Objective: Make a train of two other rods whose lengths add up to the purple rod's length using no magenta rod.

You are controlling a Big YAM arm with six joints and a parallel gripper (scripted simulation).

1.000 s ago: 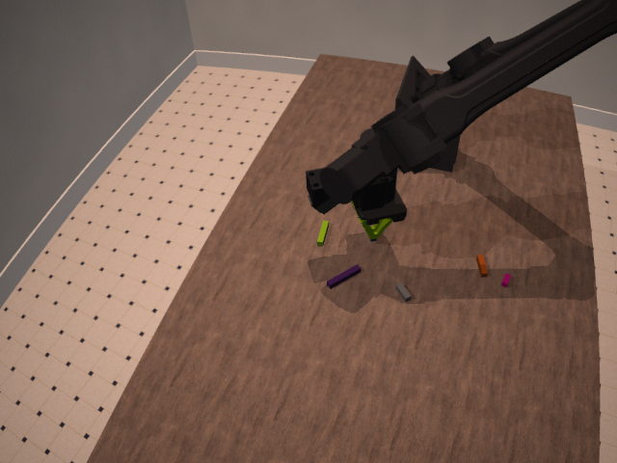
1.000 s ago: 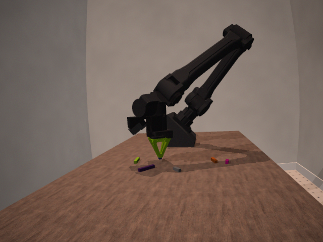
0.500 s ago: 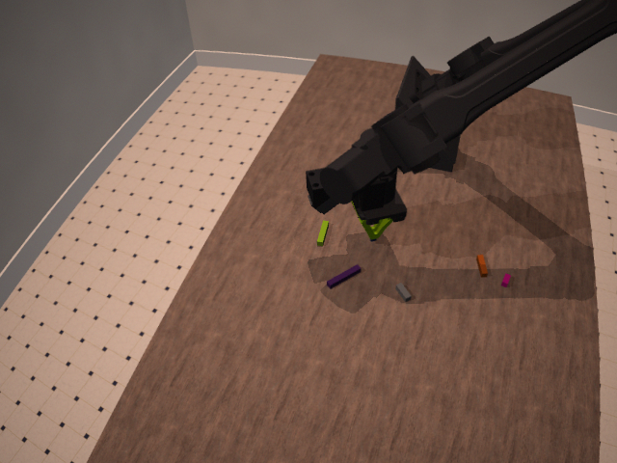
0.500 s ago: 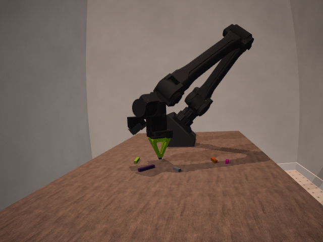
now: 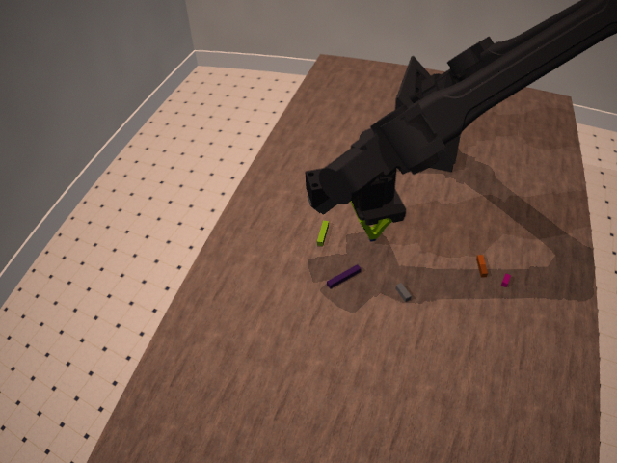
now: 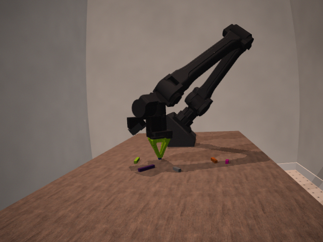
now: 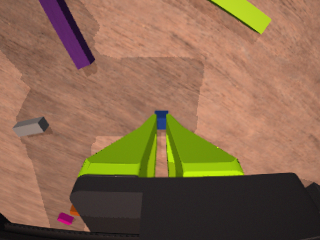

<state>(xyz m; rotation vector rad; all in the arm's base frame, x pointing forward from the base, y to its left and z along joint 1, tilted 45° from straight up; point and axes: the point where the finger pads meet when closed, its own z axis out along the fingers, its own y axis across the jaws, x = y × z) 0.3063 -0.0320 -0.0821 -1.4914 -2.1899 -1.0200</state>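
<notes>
My gripper (image 7: pixel 161 121) has lime-green fingers and is shut on a small blue rod (image 7: pixel 160 118) at its tips; it also shows in the exterior view (image 6: pixel 159 158), just above the table. The purple rod (image 5: pixel 343 276) lies flat a little in front of the gripper, also in the wrist view (image 7: pixel 60 18). The lime rod (image 5: pixel 322 232) lies flat left of the gripper in the exterior view; it also shows in the wrist view (image 7: pixel 230 0). In the top view the gripper (image 5: pixel 372 236) stands between the lime rod and the grey rod.
A grey rod (image 5: pixel 403 291) lies right of the purple rod. An orange rod (image 5: pixel 481 264) and a magenta rod (image 5: pixel 505 280) lie further right, close to each other. The arm's base (image 6: pixel 179 132) stands at the back of the table.
</notes>
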